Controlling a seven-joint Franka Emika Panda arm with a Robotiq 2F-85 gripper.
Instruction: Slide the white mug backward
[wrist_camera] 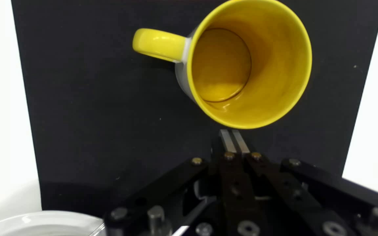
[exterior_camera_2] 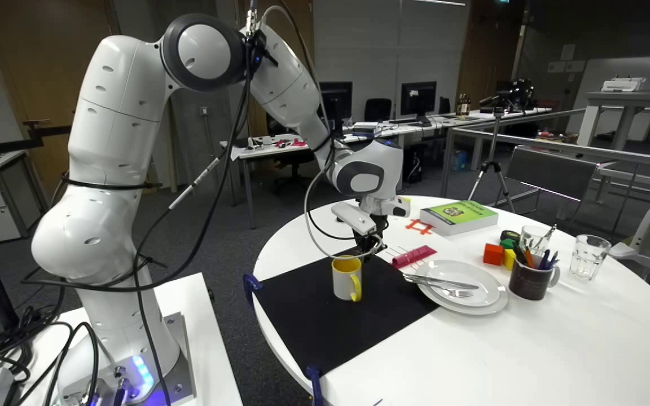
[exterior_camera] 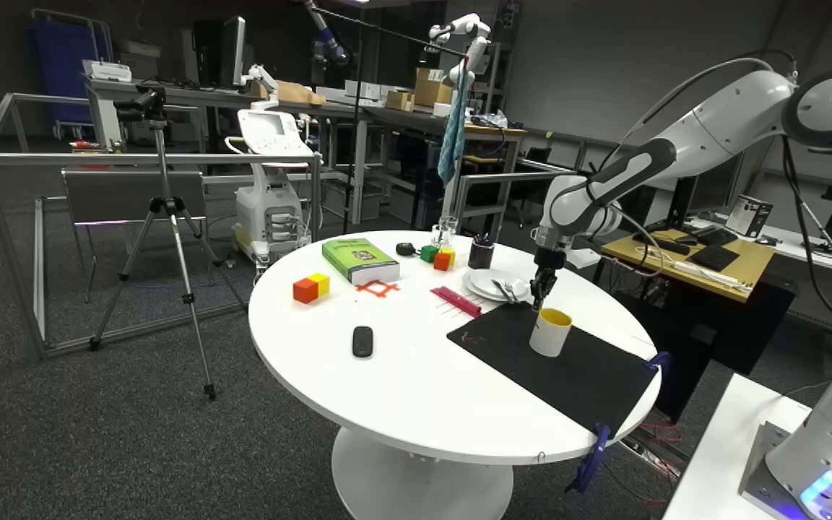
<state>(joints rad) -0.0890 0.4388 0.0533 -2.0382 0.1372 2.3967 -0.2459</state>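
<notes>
One white mug (exterior_camera_2: 339,285), yellow inside, stands upright on a black mat (exterior_camera_2: 325,332). Just beside its rim, the end effector (wrist_camera: 231,131) has its fingers drawn together; whether they touch it cannot be told. Near the mat sit stacked plates (exterior_camera_2: 474,270) with cutlery (exterior_camera_2: 443,282), then a pen-filled dark mug (exterior_camera_2: 528,285), and across the white bench (exterior_camera_2: 556,355) a green book (exterior_camera_2: 457,214).

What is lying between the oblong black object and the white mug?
Between the oblong black object and the white mug, an exterior view shows only white tabletop, then the black mat with a small yellowish mark.
</notes>
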